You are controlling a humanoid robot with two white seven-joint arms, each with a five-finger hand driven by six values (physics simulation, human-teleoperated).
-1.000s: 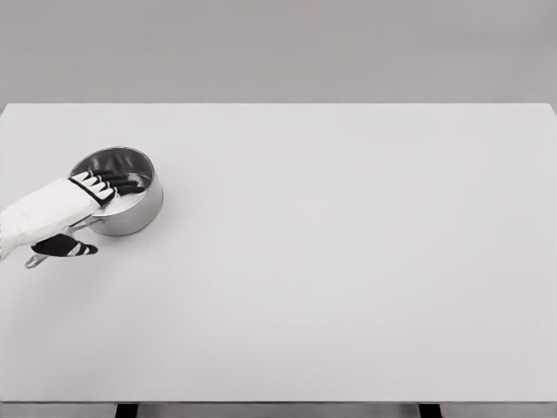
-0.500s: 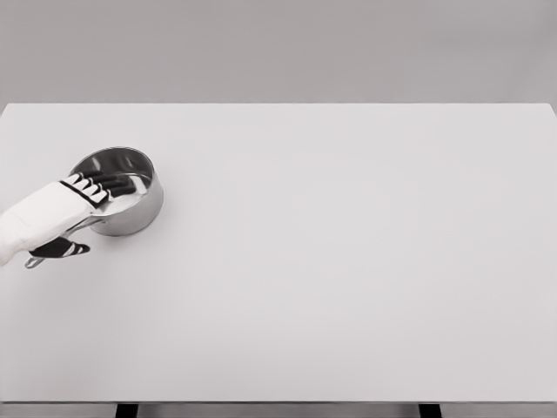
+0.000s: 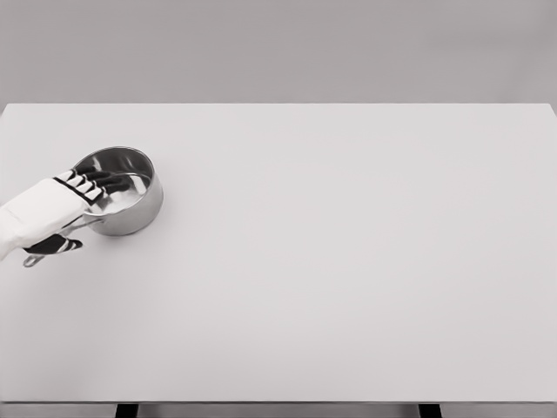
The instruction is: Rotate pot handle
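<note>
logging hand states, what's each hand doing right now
left hand: open, fingers over the pot rim, holding nothing
right hand: not in view

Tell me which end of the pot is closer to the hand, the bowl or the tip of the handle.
The left hand lies over the handle, fingers reaching over the rim of the pot. The handle's tip pokes out beside the thumb, so both ends are close.

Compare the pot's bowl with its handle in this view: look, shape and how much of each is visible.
The bowl is round, open-topped and shiny, and shows almost whole; the handle is thin and straight, and only its tip and a stretch next to the bowl show. The bowl lies clear of the left hand except where the fingers reach over its rim; the handle runs beneath that hand. Both are metal and sit low on the white table.
</note>
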